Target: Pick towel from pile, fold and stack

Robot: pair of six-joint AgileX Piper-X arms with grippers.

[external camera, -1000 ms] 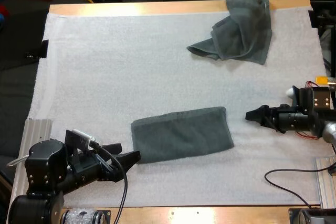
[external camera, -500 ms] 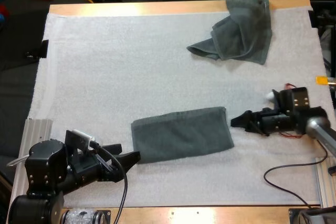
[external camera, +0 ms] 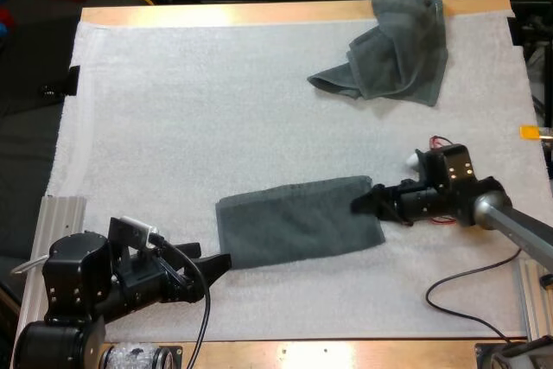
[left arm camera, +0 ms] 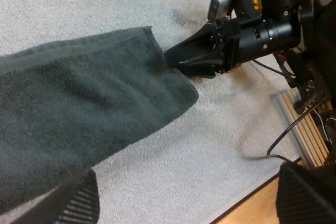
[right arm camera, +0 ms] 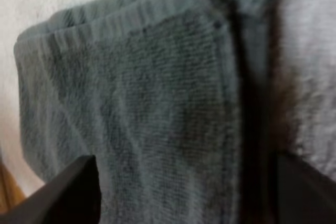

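A dark grey-green towel (external camera: 298, 220), folded into a long rectangle, lies flat on the mat's near middle. My right gripper (external camera: 359, 205) has its tips at the towel's right end. In the right wrist view the gripper (right arm camera: 186, 187) is open over that towel (right arm camera: 147, 103), with the hemmed edge running between the fingers. My left gripper (external camera: 218, 261) is raised high by the towel's near left corner, open, with nothing in it. In the left wrist view the folded towel (left arm camera: 79, 124) lies ahead of the left gripper (left arm camera: 189, 198), and the right gripper (left arm camera: 181, 59) touches its far end.
A second, crumpled towel (external camera: 389, 45) lies at the mat's far right, near the table's back edge. The white mat (external camera: 190, 110) is bare between the two towels and on the left. A metal rail (external camera: 60, 213) runs along the near left edge.
My right gripper has slid left across the mat, from well clear of the folded towel to its right end. The left gripper has barely shifted.
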